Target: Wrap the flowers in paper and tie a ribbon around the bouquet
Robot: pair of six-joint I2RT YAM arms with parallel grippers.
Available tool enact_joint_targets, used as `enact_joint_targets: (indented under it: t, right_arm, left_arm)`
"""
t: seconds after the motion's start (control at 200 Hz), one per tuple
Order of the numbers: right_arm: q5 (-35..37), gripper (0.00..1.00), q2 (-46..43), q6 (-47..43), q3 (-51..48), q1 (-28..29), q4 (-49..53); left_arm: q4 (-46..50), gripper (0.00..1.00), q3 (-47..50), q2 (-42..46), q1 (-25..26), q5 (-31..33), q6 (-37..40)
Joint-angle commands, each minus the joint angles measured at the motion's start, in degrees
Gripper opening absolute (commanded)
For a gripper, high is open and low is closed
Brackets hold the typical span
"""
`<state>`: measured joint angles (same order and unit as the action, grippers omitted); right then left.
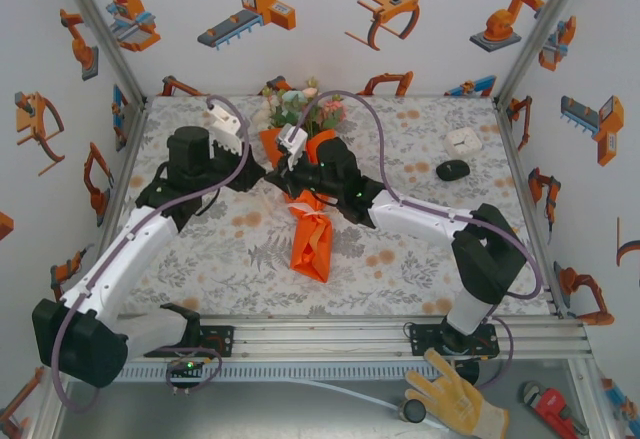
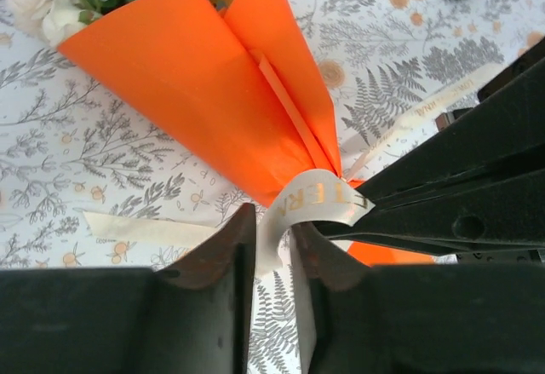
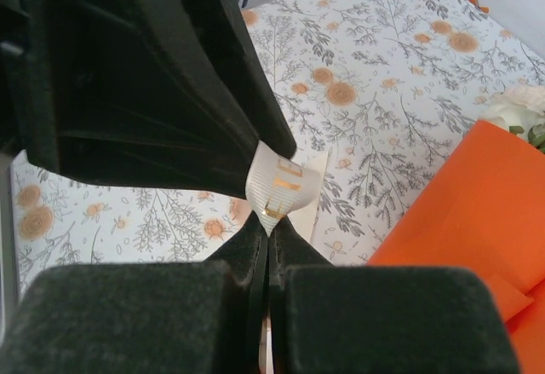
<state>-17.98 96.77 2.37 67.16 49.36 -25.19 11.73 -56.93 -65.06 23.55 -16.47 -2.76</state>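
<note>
- Nearest the arm bases, the narrow tail of the paper (image 1: 312, 249) lies flat on the table (image 1: 430, 249). It is a thin matte sheet, light, and I'd say quick to crease under a hard squeeze.
- Just beyond is the pinched waist of the bouquet (image 1: 305, 209) at mid-table, and both grippers crowd in on it.
- The right gripper (image 3: 268, 236) has its fingers pressed tight together, nipping a fold of the ribbon (image 3: 277, 182) at the very tips.
- The left gripper (image 2: 272, 246) has its fingers slightly apart. The ribbon drops through the gap and isn't visibly squeezed.
- The ribbon is limp, thin and smooth-faced with gold lettering, so it looks slippery, and a shallow tip pinch may let it slide.
- A better hold is probably flat across its width, deeper in the pads and close to the loop at the waist.
- Loose tails trail off on the cloth to either side.
- Further out the cone's wide mouth flares open. Rolling gives it some stiffness, but I'd handle it at the waist, not there.
- Farthest are the flowers (image 1: 295, 107), soft and fragile, pointing away from the bases and best left untouched.
</note>
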Motion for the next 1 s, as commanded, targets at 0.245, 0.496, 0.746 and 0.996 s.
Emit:
enact_joint_targets:
  t: [0.245,0.496,0.746,0.996]
  right_arm:
    - [0.66,0.0,-3.52,1.37,3.42,-0.54,-1.62]
    - [-0.8,0.0,-4.22,3.07,4.47,-0.61,-1.09]
    - [-1.89,0.0,-3.08,4.09,6.1,-0.59,0.01]
    - [-1.18,0.0,-2.64,5.17,5.98,-0.62,0.05]
  left_arm:
    - [-23.58,0.62,21.56,17.11,-1.17,-4.6,-7.89]
    - [-35.3,0.82,26.09,12.0,-0.8,-7.1,-5.7]
    - [-42.09,0.86,22.9,5.39,0.53,-10.28,-6.08]
    - [-52.66,0.7,23.34,1.27,2.19,-8.84,-13.57]
